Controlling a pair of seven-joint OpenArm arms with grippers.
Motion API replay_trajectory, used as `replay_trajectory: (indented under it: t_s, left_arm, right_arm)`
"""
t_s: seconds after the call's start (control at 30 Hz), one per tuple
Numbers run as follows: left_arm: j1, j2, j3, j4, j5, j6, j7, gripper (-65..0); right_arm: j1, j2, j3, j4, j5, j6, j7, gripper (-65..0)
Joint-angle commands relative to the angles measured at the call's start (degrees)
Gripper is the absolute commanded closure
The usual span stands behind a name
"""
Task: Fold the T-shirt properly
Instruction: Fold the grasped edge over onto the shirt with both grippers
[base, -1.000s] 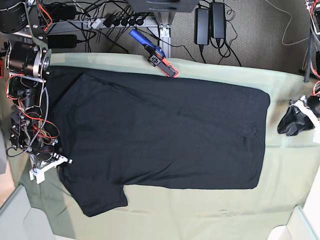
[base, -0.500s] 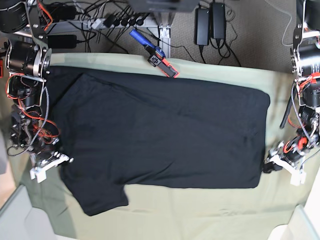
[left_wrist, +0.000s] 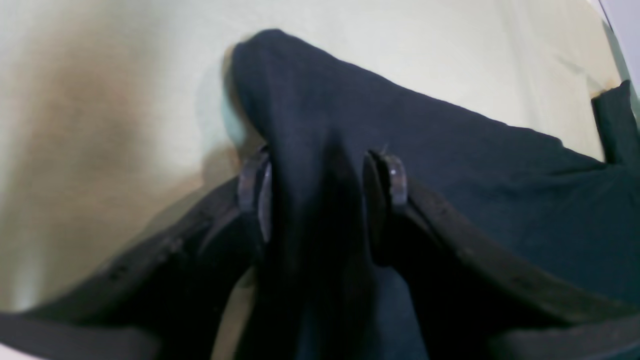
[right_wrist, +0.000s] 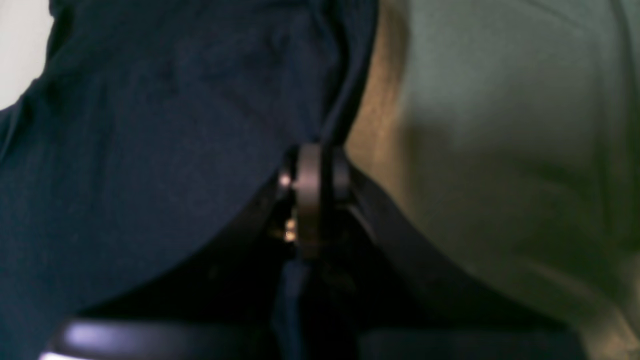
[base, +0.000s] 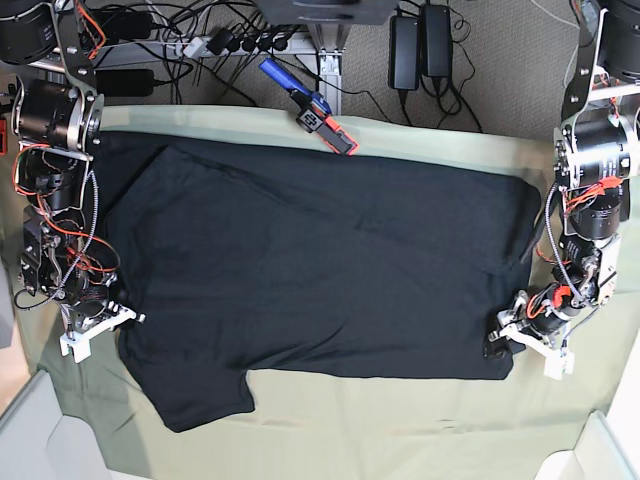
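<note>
The black T-shirt (base: 320, 270) lies spread flat on the pale green cloth (base: 400, 430), collar end at the left and hem at the right. My left gripper (base: 497, 345) is down at the hem's near right corner. In the left wrist view this gripper (left_wrist: 320, 185) stands open, with a raised ridge of T-shirt (left_wrist: 500, 190) fabric between its fingers. My right gripper (base: 128, 320) sits at the shirt's left edge above the near sleeve. In the right wrist view it (right_wrist: 315, 170) is shut, with the T-shirt (right_wrist: 150, 150) edge running into its fingertips.
A blue and orange tool (base: 310, 108) lies on the cloth's far edge, touching the shirt's back edge. Cables and power bricks (base: 420, 45) lie on the floor behind the table. Pale bin corners show at the bottom left (base: 40, 430) and bottom right (base: 600, 450).
The left arm came in from the right and dropped onto the hem's near right corner, nudging the hem slightly leftward. The right arm and its grip stayed put.
</note>
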Motion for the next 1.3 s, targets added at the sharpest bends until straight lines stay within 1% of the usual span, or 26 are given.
replay_trajectory:
  t_s: [0.0, 0.07, 0.1, 0.13, 0.17, 0.23, 0.27, 0.3, 0.33, 0.4, 0.5, 0.6, 0.73, 0.83, 0.97, 1.1, 1.27]
  left_arm:
    - [-1.8, -0.3, -0.2, 0.7, -0.2, -0.5, -0.1, -30.1]
    - [-1.8, -0.2, -0.2, 0.7, -0.2, -0.5, 0.0, -30.0]
    - [-1.8, -0.2, -0.2, 0.7, -0.2, -0.5, 0.0, -28.8]
    - [-1.8, -0.3, -0.2, 0.7, -0.2, -0.5, 0.0, -25.2]
    - [-1.8, -0.4, -0.2, 0.8, -0.2, -0.5, 0.0, -19.6]
    - [-1.8, -0.5, -0.2, 0.9, -0.2, -1.0, 0.0, -3.7]
    - [-1.8, -0.7, -0.2, 0.9, -0.2, -3.0, 0.0, 0.0]
    - [-1.8, -0.9, -0.2, 0.9, -0.2, -5.4, 0.0, 0.0]
    - [-1.8, -1.2, -0.2, 0.9, -0.2, -5.4, 0.0, 0.0]
    - [-1.8, -1.7, -0.2, 1.5, -1.5, -5.4, 3.2, 0.0]
    - [-0.5, -3.6, -0.2, 4.2, -6.7, -5.4, 8.3, 0.0]
    - [1.9, -6.4, -0.2, 8.7, -12.1, -5.4, 12.6, 0.0]
    - [6.4, -9.1, 0.0, 15.9, -19.3, -5.4, 19.2, 0.0]
    - [9.9, -10.1, 0.5, 21.2, -23.7, -5.4, 23.0, 0.0]
    - [14.3, -11.1, 0.5, 27.6, -28.2, -5.4, 28.0, 0.0]
    - [18.3, -12.5, 0.5, 31.6, -29.5, -5.4, 30.1, 0.0]
    - [22.6, -13.3, 0.5, 35.2, -31.6, -5.4, 31.5, 0.0]
  right_arm:
    - [1.2, 1.0, 0.1, 1.1, 0.4, 2.7, 0.4, 0.0]
    - [0.9, 1.0, 0.1, 1.1, 0.4, 2.7, 0.4, 0.0]
    - [0.9, 1.0, 0.1, 1.1, 0.4, 2.7, 0.4, 0.0]
    - [0.9, 1.0, 0.1, 1.1, 0.4, 2.7, 0.5, 0.0]
    - [0.9, 1.0, 0.1, 1.1, 0.5, 2.7, 0.7, 0.0]
    - [0.9, 1.0, 0.1, 1.1, 0.5, 2.7, 1.1, 0.0]
    - [0.9, 1.0, 0.1, 1.1, 0.5, 2.7, 1.3, 0.0]
    - [0.9, 1.0, 0.1, 1.1, 0.6, 2.7, 1.3, 0.0]
    - [1.0, 1.1, 0.1, 1.1, 0.7, 2.8, 1.2, 0.0]
    - [1.0, 1.1, 0.1, 1.4, 0.7, 2.9, 1.0, 0.0]
    - [0.8, 2.0, 0.1, 2.8, 1.9, 3.5, -2.2, 0.0]
    - [-0.7, 4.3, 0.1, 5.5, 6.4, 4.9, -4.5, 0.0]
    - [-4.0, 7.4, 0.1, 10.6, 11.0, 5.2, -7.7, 0.0]
    - [-7.2, 9.0, 0.1, 14.7, 14.2, 5.3, -9.6, 0.0]
    - [-12.3, 11.4, 0.1, 19.8, 15.3, 5.3, -10.2, 0.0]
    - [-17.2, 12.9, 0.2, 23.8, 15.7, 5.3, -10.2, 0.0]
    - [-21.2, 13.3, 0.2, 26.0, 16.1, 5.2, -10.2, 0.0]
